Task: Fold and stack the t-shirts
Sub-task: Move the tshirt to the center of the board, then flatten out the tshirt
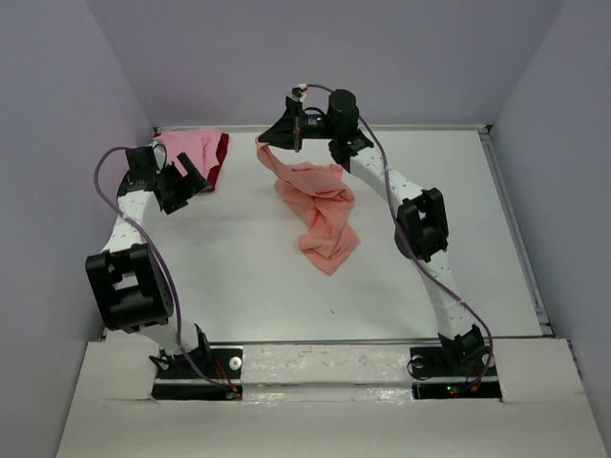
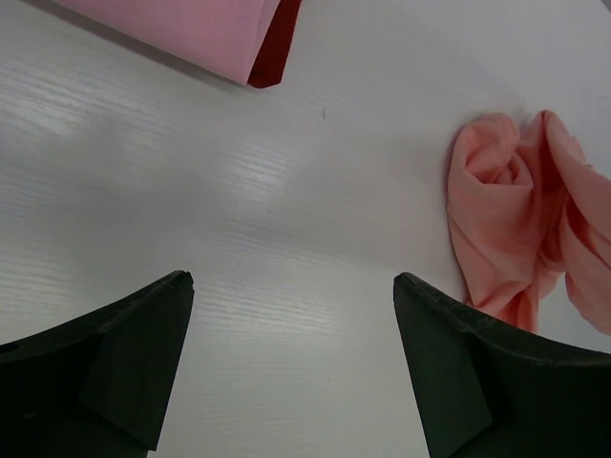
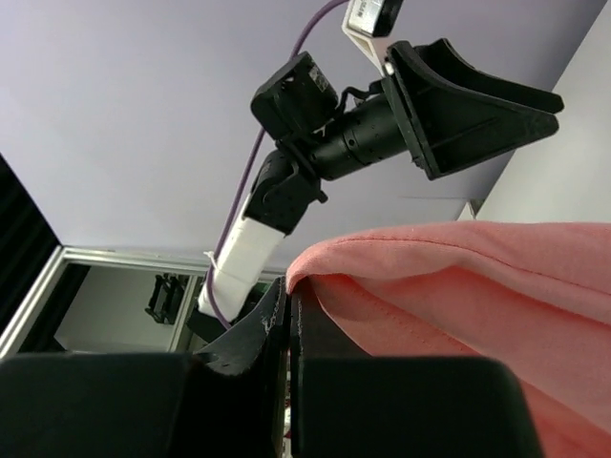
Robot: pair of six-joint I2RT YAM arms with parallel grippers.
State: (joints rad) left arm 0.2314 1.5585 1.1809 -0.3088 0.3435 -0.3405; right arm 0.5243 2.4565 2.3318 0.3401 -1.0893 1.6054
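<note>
Salmon t-shirt (image 1: 320, 215) crumpled to the right of the folded pink t-shirt (image 1: 191, 145), its upper corner pinched in our right gripper (image 3: 287, 291), our left gripper (image 2: 291, 286) spread wide beside that pink t-shirt

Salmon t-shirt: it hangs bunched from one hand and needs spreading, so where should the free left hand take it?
Probably its crumpled lower end on the table, approached from the left: the right hand pinches only the top end of the salmon t-shirt, and the open left hand sits on that side.

white arm links (image 1: 434, 286), black joints (image 1: 129, 286), purple cables (image 1: 164, 272), black fingers (image 2: 124, 353)
</note>
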